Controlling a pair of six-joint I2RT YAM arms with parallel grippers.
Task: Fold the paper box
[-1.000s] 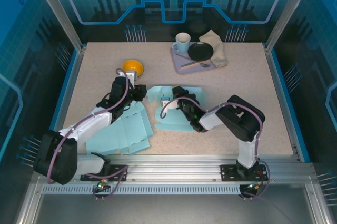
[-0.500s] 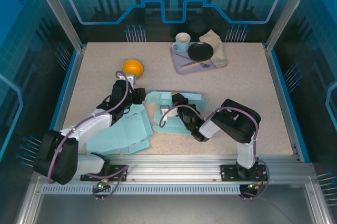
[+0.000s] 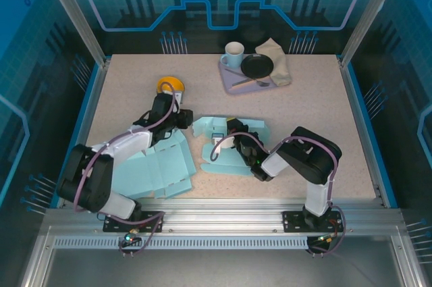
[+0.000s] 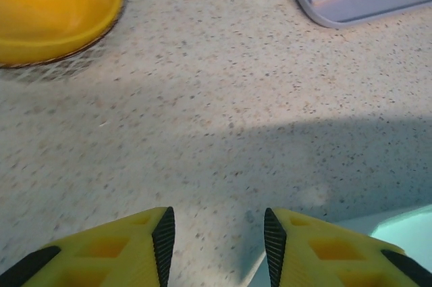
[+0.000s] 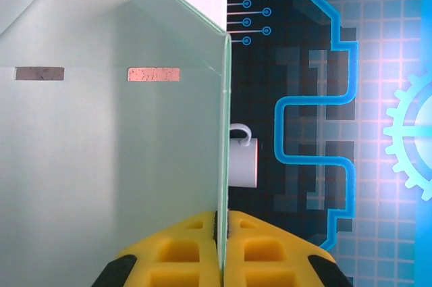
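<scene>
Clamping the paper box (image 5: 101,165) flap, right gripper (image 5: 221,233), left gripper (image 4: 219,246) parted over speckled table (image 4: 223,98)

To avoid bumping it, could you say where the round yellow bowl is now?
In the top view, the round yellow bowl sits left of centre on the speckled table, just beyond the left hand.

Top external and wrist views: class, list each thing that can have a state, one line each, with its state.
paper box, partly folded, one panel raised.
flat box blanks, unfolded, lying flat.
left tool, open, holding nothing.
right tool, shut on a paper box panel.
yellow bowl, upright, empty where visible.
mug, upright.
</scene>
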